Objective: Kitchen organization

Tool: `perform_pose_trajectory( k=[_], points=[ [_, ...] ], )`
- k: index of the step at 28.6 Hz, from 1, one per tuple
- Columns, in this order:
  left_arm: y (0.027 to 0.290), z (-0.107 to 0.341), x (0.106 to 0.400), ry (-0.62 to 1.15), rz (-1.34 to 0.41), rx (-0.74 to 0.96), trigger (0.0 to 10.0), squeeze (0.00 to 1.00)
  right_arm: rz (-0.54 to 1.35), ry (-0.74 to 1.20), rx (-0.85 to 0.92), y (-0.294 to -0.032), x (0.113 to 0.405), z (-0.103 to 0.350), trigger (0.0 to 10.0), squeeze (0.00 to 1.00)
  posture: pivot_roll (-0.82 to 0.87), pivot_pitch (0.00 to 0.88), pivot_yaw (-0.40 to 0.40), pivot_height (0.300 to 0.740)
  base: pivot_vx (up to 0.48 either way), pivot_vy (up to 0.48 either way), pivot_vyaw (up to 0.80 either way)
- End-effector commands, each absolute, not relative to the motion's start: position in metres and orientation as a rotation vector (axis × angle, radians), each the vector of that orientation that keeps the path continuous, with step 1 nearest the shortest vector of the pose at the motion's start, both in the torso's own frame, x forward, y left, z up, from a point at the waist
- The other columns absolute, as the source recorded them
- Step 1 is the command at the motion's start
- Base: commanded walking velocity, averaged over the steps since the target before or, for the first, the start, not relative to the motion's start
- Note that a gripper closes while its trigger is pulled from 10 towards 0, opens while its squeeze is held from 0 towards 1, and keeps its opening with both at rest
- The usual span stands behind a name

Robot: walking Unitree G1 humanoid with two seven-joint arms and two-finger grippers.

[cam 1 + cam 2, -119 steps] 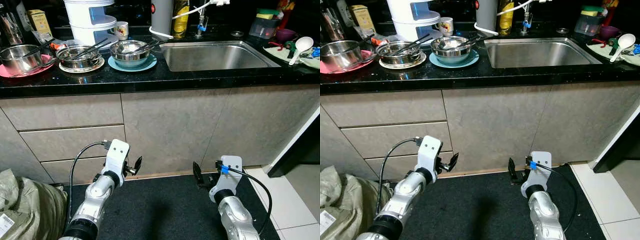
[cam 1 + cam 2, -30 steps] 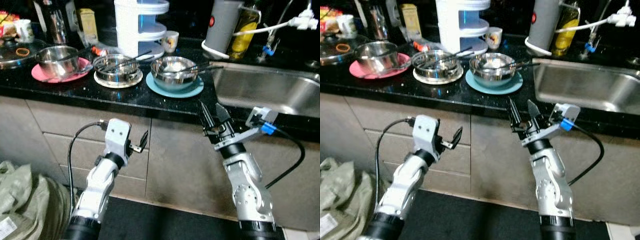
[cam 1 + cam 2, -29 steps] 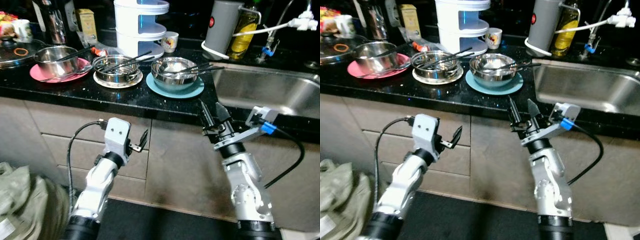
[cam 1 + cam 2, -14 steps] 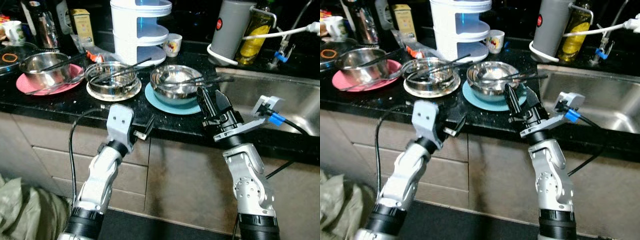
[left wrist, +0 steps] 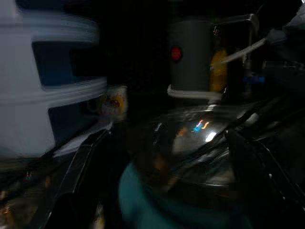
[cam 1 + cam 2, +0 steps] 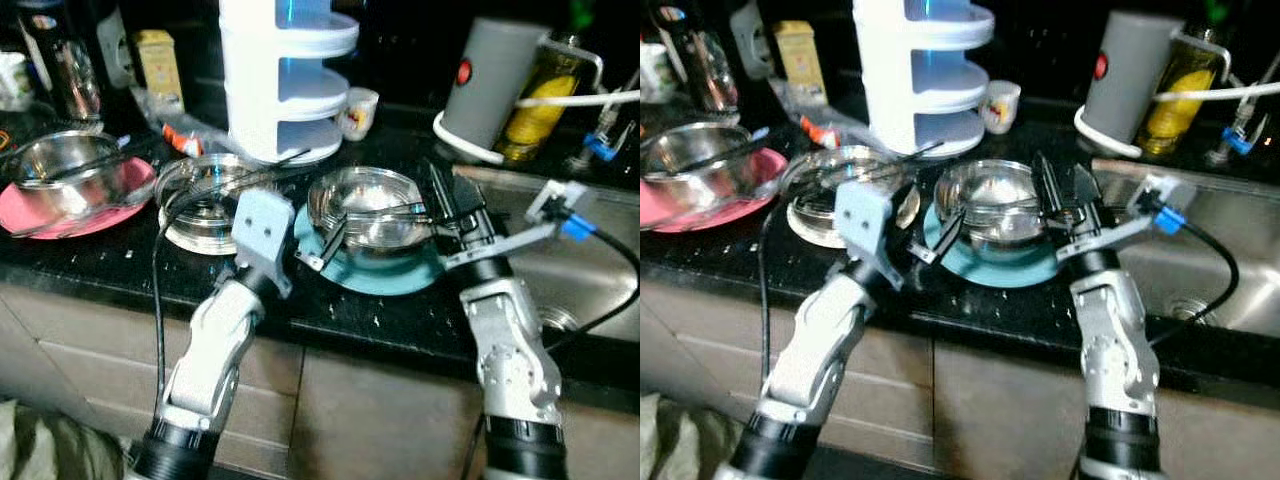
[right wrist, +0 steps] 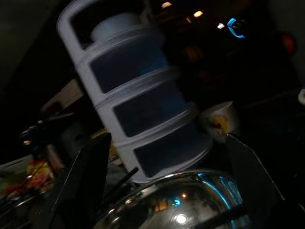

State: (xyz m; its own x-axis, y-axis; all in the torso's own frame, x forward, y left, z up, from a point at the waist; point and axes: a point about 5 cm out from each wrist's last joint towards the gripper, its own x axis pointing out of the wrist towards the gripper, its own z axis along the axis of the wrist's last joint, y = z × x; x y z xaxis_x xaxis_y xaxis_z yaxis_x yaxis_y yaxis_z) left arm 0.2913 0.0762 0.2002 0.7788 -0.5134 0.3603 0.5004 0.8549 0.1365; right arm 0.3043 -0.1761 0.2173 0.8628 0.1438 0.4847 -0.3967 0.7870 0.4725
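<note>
Steel bowl [image 6: 368, 207] sits on a teal plate [image 6: 385, 272], centre of frame, on the black bench [image 6: 100, 262]; dark chopsticks [image 6: 385, 210] lie across its rim. Bowl is shiny, appears empty (blur prevents certainty).

Progress, judged: nothing sorted yet. Two more bowl-and-plate sets remain to the left, one on a white plate [image 6: 195, 235], one on a pink plate [image 6: 85, 205]. All still hold utensils.

Left pincer [image 6: 322, 245] is at the bowl's left rim, fingers parted, gripping nothing. Right pincer [image 6: 452, 205] is at the right rim, fingers spread, empty.

Behind: white tiered container [image 6: 285, 75], small cup [image 6: 357, 112], grey kettle [image 6: 493, 85], oil bottle [image 6: 545, 95]. Sink [image 6: 590, 270] at right.
</note>
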Motion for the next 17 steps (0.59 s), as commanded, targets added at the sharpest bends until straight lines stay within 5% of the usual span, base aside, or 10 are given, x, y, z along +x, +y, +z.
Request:
perform_pose_trajectory(
  k=[1, 16, 17],
  points=[
    [0.073, 0.191, 0.288, -0.358, -0.577, 0.034, 10.0, 0.0, 0.279, -0.464, 0.622, -0.183, 0.303, 0.22, 10.0, 0.0, 0.09, 0.0, -0.101, 0.74, 0.0, 0.0, 0.0],
    [0.055, 0.158, 0.265, -0.242, -0.741, 0.02, 10.0, 0.0, 0.208, -0.568, 0.636, -0.225, 0.295, 0.243, 10.0, 0.0, 0.09, 0.0, -0.104, 0.74, 0.0, 0.0, 0.0],
    [0.052, 0.154, 0.26, -0.23, -0.772, 0.021, 10.0, 0.0, 0.217, -0.58, 0.628, -0.233, 0.29, 0.245, 10.0, 0.67, 0.09, 0.0, -0.104, 0.74, 0.0, 0.0, 0.0]
  ],
)
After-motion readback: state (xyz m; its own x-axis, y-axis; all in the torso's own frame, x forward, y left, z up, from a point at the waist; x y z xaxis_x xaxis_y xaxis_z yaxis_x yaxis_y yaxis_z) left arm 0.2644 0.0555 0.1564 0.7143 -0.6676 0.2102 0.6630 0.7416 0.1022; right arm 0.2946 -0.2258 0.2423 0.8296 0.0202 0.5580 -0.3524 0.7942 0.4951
